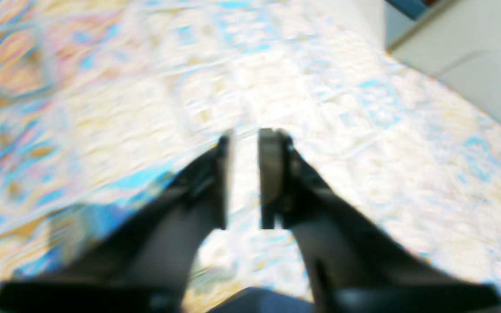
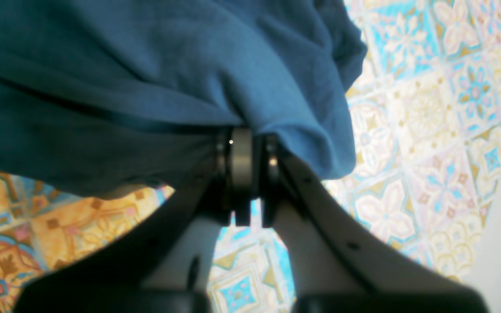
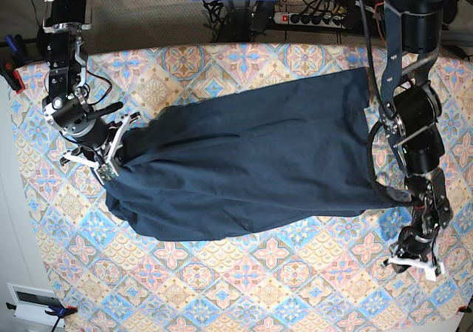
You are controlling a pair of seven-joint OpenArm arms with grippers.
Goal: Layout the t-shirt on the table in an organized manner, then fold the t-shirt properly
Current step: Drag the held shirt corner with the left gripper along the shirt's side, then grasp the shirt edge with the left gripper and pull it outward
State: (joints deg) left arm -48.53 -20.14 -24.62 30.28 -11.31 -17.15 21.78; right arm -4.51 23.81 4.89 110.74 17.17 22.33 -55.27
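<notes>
The dark navy t-shirt (image 3: pixel 251 162) lies spread across the middle of the table (image 3: pixel 281 288), rumpled along its left side. My right gripper (image 3: pixel 114 158) is at the shirt's left edge. In the right wrist view this right gripper (image 2: pixel 248 139) is shut on a bunched fold of the t-shirt (image 2: pixel 146 65), lifted off the patterned table (image 2: pixel 429 130). My left gripper (image 3: pixel 415 262) hovers at the front right, clear of the shirt's corner. In the blurred left wrist view the left gripper (image 1: pixel 244 139) stands open over the bare table (image 1: pixel 363 130), with a sliver of t-shirt (image 1: pixel 255 304) at the bottom edge.
A power strip with cables (image 3: pixel 318 18) lies beyond the table's far edge. A red clamp (image 3: pixel 11 73) holds the cloth at the left edge. A white device (image 3: pixel 33 302) sits off the front left corner. The table's edge and grey floor (image 1: pixel 472 52) lie close to the left gripper.
</notes>
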